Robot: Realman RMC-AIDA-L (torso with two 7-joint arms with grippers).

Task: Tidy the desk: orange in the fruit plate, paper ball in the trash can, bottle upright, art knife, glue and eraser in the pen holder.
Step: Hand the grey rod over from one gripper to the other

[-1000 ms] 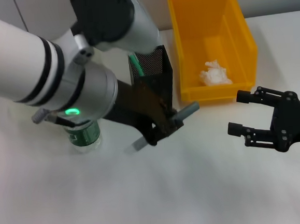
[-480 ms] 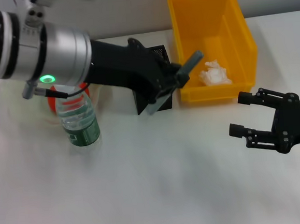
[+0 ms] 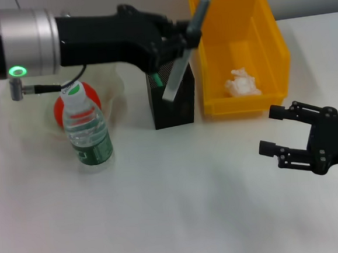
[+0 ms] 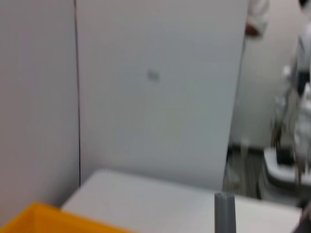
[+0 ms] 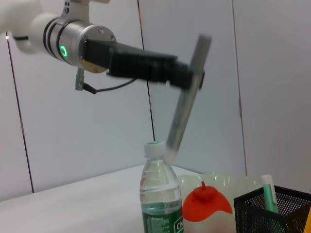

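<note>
Left gripper (image 3: 181, 39) clamped on art knife (image 3: 182, 52), held steeply tilted above pen holder (image 3: 173, 100), lower end well above and in front of opening; angle suits drop-in. Right gripper (image 3: 277, 131) parked right of table, fingers spread, empty. Paper ball (image 3: 241, 82) in trash can (image 3: 270, 33); bottle (image 3: 86, 128) upright.

Art knife (image 3: 179, 61): long grey bar, tilted, held aloft in the left tool (image 3: 180, 40), lower tip high up, in front of the pen holder's mouth.
Pen holder (image 3: 174, 101): black mesh box, upright mid-bench, green pen inside.
Bottle (image 3: 86, 130): clear, green label, standing upright.
Orange (image 3: 72, 107): in the clear fruit plate (image 3: 117, 89), behind the bottle.
Paper ball (image 3: 241, 84): white, crumpled, inside the yellow trash can (image 3: 270, 36).
</note>
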